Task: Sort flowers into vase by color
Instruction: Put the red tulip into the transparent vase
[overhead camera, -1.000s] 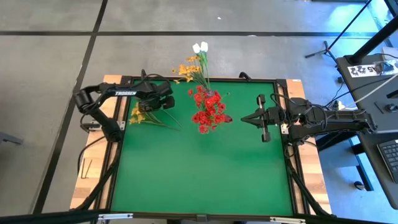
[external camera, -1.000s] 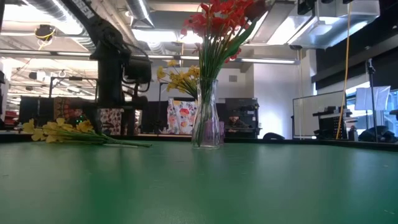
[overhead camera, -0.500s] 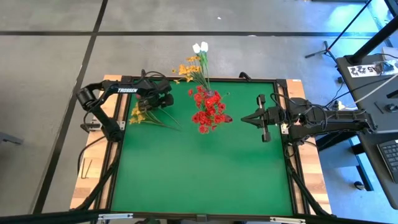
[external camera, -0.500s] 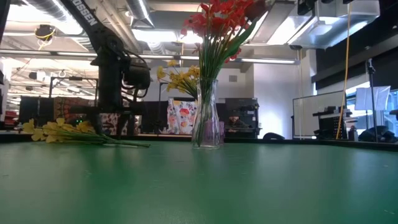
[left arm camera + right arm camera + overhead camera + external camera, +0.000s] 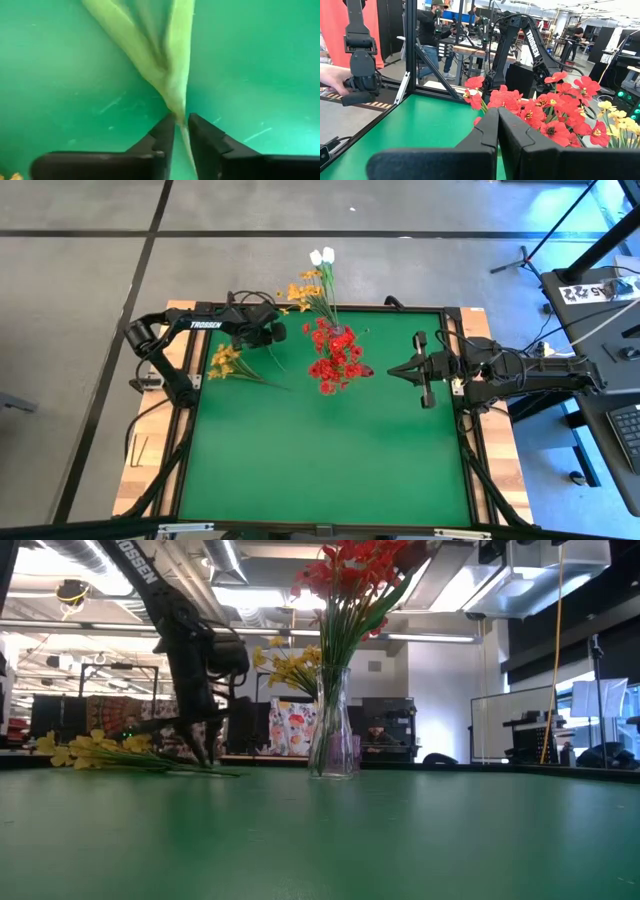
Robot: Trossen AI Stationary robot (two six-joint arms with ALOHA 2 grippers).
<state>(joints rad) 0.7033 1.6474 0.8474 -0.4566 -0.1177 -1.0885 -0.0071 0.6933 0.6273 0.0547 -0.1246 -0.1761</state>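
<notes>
I see the green table (image 5: 320,450) first, since it is the biggest thing. The left arm (image 5: 185,330) reaches along the far edge of it, and the right arm (image 5: 520,370) waits on the right side. A clear glass vase (image 5: 333,735) stands near the middle of the far edge. It holds the red flowers (image 5: 335,360), and the white tulip buds (image 5: 322,256) and some orange ones (image 5: 300,290) stick out behind them. A bunch of yellow flowers (image 5: 222,361) lies flat on the table near the far left corner, well apart from the vase. The left gripper (image 5: 181,129) is down by the table, and its two fingers close on the thin green stem (image 5: 175,92) of another flower beside that bunch. The right gripper (image 5: 497,120) is just beside the red flowers, with its fingers pressed together on nothing.
</notes>
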